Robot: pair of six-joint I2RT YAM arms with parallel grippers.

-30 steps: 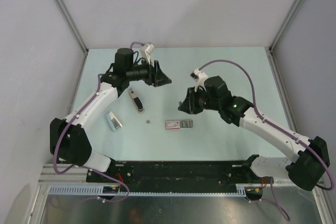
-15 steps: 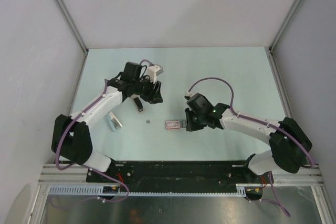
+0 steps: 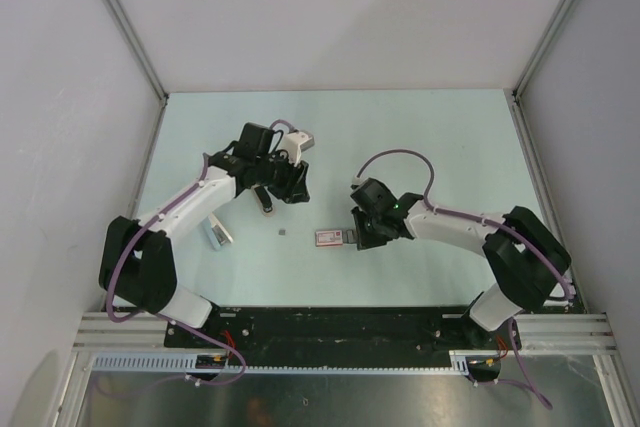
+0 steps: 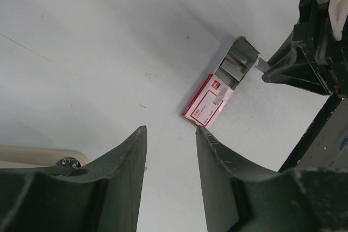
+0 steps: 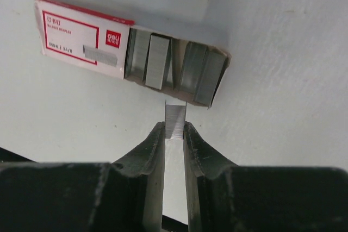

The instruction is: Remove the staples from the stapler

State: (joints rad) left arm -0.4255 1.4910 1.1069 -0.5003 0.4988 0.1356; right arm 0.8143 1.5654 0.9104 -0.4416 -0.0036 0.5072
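The black and silver stapler [image 3: 266, 204] lies on the table, partly under my left gripper [image 3: 291, 187]. That gripper is open and empty [image 4: 171, 134], with bare table between its fingers. My right gripper [image 3: 357, 233] is shut on a short silvery strip of staples [image 5: 175, 119], gripped at the fingertips [image 5: 174, 130]. The strip sits right at the open end of the pink-red staple box [image 5: 87, 39], whose pulled-out tray holds several staple strips [image 5: 157, 61]. The box also shows in the top view [image 3: 329, 238] and the left wrist view [image 4: 208, 101].
A silver-white oblong object [image 3: 215, 232] lies left of the stapler. A small grey speck [image 3: 285, 233] lies on the table between the stapler and the box. The enclosure walls stand at left, right and back.
My right gripper has come down to the open end of the staple box. My left gripper has moved nearer and lower, over the stapler.
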